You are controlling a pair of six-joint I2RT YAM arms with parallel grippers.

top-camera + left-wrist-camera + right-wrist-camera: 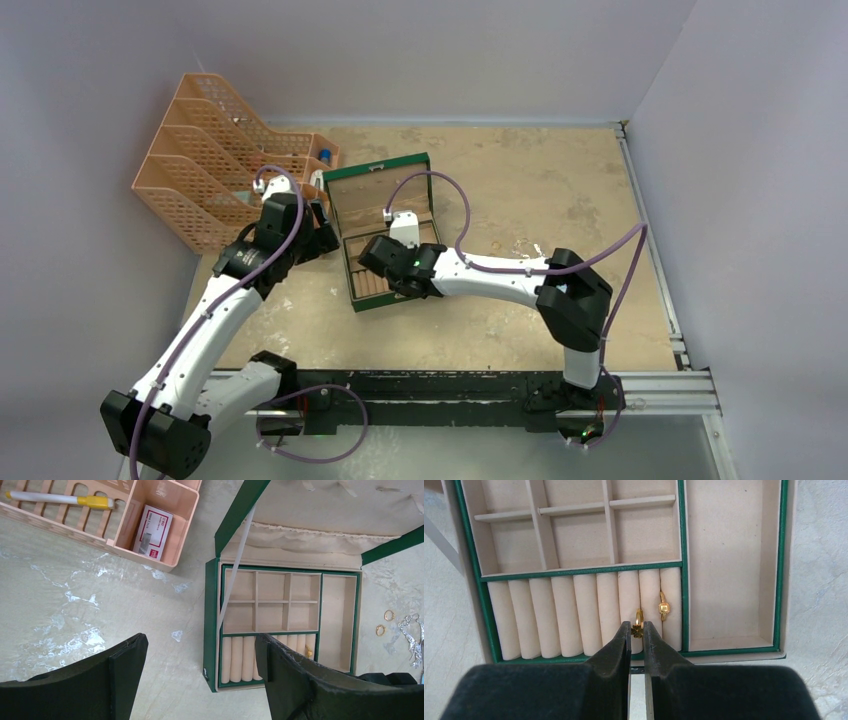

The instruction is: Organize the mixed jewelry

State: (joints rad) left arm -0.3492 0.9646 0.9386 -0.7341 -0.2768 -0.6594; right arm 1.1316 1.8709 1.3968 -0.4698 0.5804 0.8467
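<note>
- While the surface (pixel 560 200) is carrying the open green box (pixel 781 555) left of its middle, ring-seating is seemingly underway.
- The left hand (pixel 200 640) is hovering wide open, empty.
- The right hand (pixel 637 630), nearly closed, is pinching a gold ring (pixel 639 615) at the roll slots; pressing in, then releasing, is probably coming next.
- Loose rings (pixel 389 615) and a silvery tangle (pixel 412 635) are lying beside the box.

Plain lilac walls (pixel 450 50), mottled beige tabletop (pixel 540 180), metal rail (pixel 655 381) in front

One ring is seated among the rolls (pixel 564 615) in the box (pixel 780 555); loose rings (pixel 389 615) and a chain tangle (pixel 412 635) are laid on the table (pixel 75 580) to its right.
</note>
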